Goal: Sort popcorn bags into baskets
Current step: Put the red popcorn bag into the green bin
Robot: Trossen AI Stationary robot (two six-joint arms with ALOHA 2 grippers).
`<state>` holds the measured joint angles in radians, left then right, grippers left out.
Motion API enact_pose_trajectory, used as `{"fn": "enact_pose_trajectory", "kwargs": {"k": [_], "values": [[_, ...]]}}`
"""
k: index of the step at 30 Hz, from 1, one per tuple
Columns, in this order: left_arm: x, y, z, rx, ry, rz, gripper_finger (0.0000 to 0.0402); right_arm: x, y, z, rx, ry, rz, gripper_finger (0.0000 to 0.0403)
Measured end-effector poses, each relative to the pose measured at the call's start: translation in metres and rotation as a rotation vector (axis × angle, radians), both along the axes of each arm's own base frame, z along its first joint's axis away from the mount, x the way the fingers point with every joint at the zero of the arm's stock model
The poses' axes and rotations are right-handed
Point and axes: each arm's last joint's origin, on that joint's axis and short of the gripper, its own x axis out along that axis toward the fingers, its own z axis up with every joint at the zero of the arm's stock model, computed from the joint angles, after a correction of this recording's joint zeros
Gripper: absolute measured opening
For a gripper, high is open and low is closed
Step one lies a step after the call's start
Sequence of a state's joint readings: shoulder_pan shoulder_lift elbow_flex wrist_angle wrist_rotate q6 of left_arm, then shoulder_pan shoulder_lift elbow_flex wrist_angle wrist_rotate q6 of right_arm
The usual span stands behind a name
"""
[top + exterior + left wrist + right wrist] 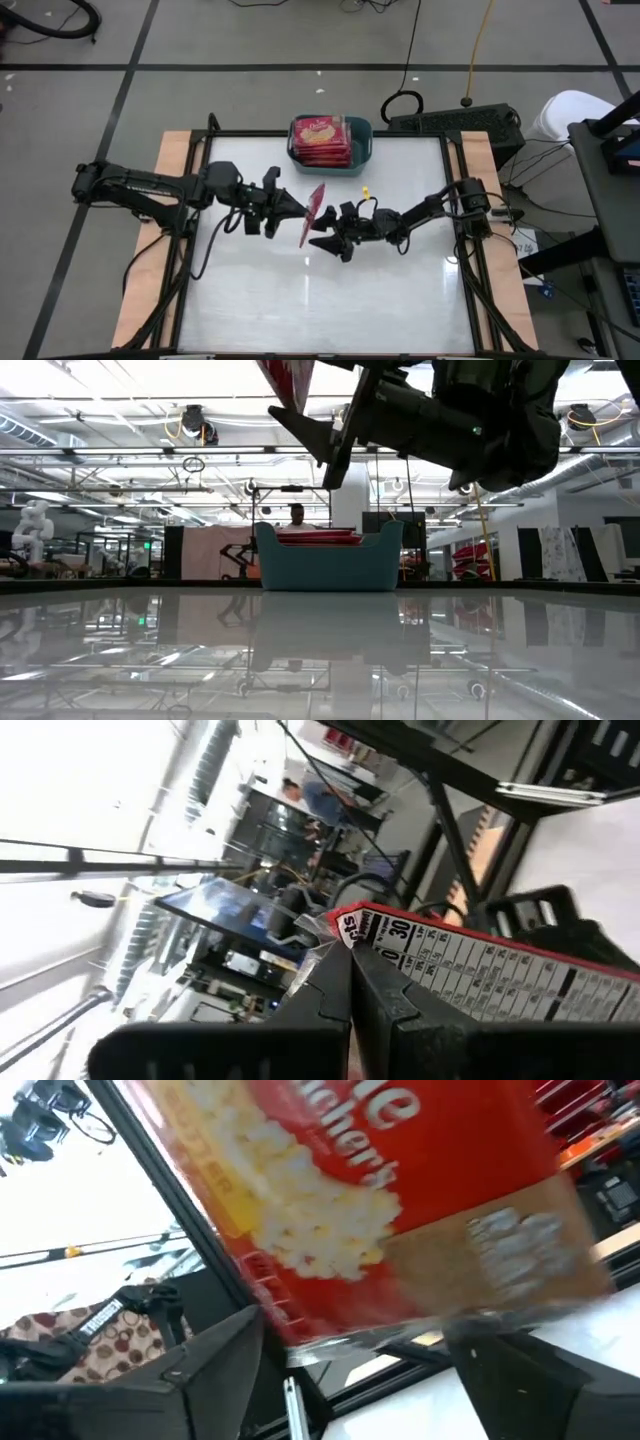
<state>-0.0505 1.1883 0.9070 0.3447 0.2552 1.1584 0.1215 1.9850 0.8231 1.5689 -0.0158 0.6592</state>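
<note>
One popcorn bag [313,213] is held up in the air above the middle of the table [330,300], standing on its edge, between the two arms. It is gripped by the left gripper [297,210], whose fingers [345,995] are pressed tightly together on one corner of the bag, so the grey-white printed panel is turned toward the left wrist camera. The right gripper [322,231] is placed just beside the other side of the bag with its jaws spread wide, and nothing is clamped by it yet; in the right wrist view the red face with the yellow popcorn picture fills the space in front of its fingers [215,1370]. The bag is probably presented this way so that it can be handed from one arm to the other, or so that its face can be turned before it is dropped, but this is only a judgement. The teal basket [362,150] is set at the far edge of the table, and several red bags [320,140] are already stacked inside it, reaching about to its rim in the low view. No other bag is seen lying on the table surface. Between the held bag and the basket nothing is seen on the table to block the way. A person [296,516] is visible in the room far behind the basket.
</note>
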Motion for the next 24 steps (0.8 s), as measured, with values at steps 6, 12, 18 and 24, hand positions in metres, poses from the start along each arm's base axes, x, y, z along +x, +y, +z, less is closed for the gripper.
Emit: {"fn": "enact_pose_trajectory", "kwargs": {"k": [6, 12, 18, 24], "values": [[0.0, 0.008, 0.007, -0.01, -0.069, 0.019, 0.0001, 0.004, -0.005, 0.002, 0.016, 0.009, -0.03, 0.0312], [0.0, 0.012, 0.004, -0.058, -0.024, 0.03, 0.0001, 0.005, -0.012, 0.005, 0.002, -0.019, -0.076, 0.0311], [0.001, 0.014, -0.001, -0.059, 0.031, 0.072, 0.0001, 0.005, -0.014, 0.014, -0.053, -0.053, -0.09, 0.0289], [-0.012, 0.023, 0.001, -0.053, 0.093, 0.175, 0.0001, 0.003, -0.013, 0.024, -0.085, -0.09, -0.057, 0.0208]]}}
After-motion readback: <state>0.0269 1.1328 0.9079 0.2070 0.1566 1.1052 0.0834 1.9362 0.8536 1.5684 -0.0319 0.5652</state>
